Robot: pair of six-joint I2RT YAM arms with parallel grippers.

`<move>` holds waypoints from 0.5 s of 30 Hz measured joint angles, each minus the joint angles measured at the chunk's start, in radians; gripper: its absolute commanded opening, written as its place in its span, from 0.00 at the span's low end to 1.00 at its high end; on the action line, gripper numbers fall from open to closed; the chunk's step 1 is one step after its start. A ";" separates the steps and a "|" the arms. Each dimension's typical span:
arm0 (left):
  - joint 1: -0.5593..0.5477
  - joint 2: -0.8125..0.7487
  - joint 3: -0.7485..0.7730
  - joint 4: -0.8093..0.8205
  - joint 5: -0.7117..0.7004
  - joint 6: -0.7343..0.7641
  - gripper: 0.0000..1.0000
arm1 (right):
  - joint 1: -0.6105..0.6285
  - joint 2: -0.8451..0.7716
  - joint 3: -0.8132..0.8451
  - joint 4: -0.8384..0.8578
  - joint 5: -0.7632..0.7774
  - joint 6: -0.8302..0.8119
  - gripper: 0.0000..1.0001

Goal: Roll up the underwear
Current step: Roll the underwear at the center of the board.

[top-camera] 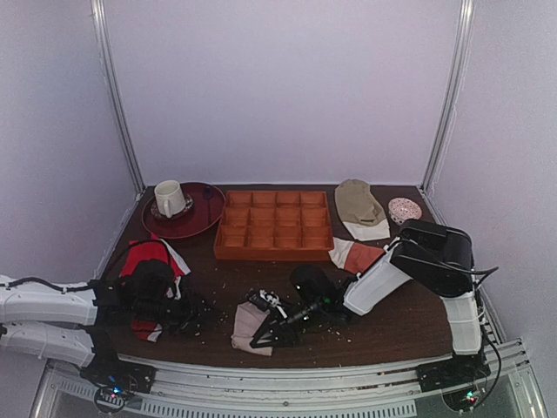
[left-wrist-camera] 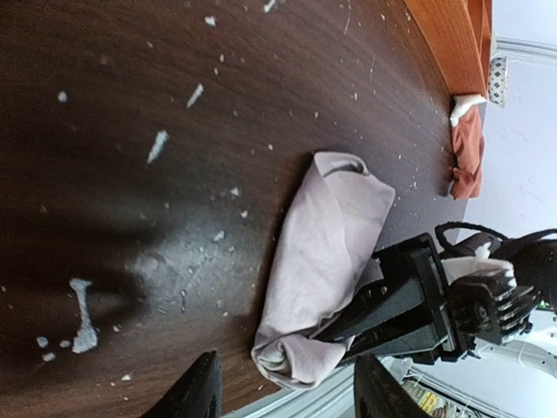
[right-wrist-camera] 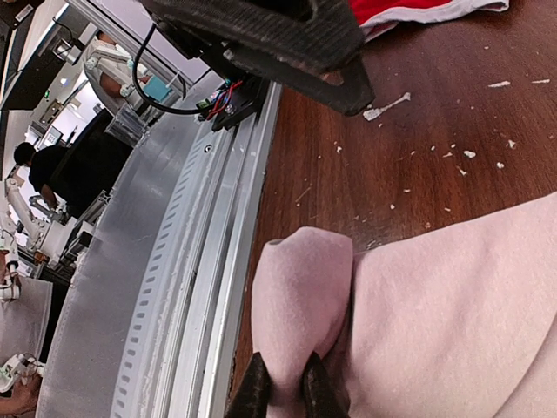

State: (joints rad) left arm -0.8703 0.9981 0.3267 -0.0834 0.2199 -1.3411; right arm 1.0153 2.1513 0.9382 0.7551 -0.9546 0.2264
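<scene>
The underwear (top-camera: 251, 326) is lying as a pale pinkish folded bundle at the lower centre of the top view, on the dark, crumb-speckled tabletop (top-camera: 392, 329) near its front edge. At the far left, the left arm (top-camera: 48, 305) is hovering over a red garment (top-camera: 146, 259) with white trim. Its jaws are standing open and empty, near the bundle but apart from it. In the upper left, a cup (top-camera: 170, 198) is sitting on a dark red plate (top-camera: 205, 212). An orange tray (top-camera: 274, 225) of compartments is resting at the centre back. The right arm (top-camera: 374, 283) is slanting down from the right, its jaws pinching shut on a fold at the bundle's end nearest the front edge. Farther right, an orange-rust garment (top-camera: 359, 255), a tan garment (top-camera: 359, 205) and a small patterned bowl (top-camera: 405, 210) are lying.
</scene>
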 measured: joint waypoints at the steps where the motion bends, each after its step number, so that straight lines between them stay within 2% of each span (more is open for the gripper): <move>1: -0.020 -0.001 0.000 0.002 -0.005 -0.008 0.53 | 0.000 0.001 0.000 0.003 0.000 0.008 0.00; 9: -0.180 0.041 -0.038 0.069 -0.061 -0.095 0.58 | 0.000 0.002 -0.008 0.017 0.006 0.032 0.00; 15: -0.275 0.147 -0.074 0.233 -0.137 -0.134 0.61 | 0.000 0.002 -0.009 0.018 0.007 0.042 0.00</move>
State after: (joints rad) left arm -1.1450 1.1454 0.2527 0.1501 0.0830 -1.4750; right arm 1.0149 2.1536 0.9295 0.7727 -0.9474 0.2687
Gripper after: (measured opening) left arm 0.600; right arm 0.080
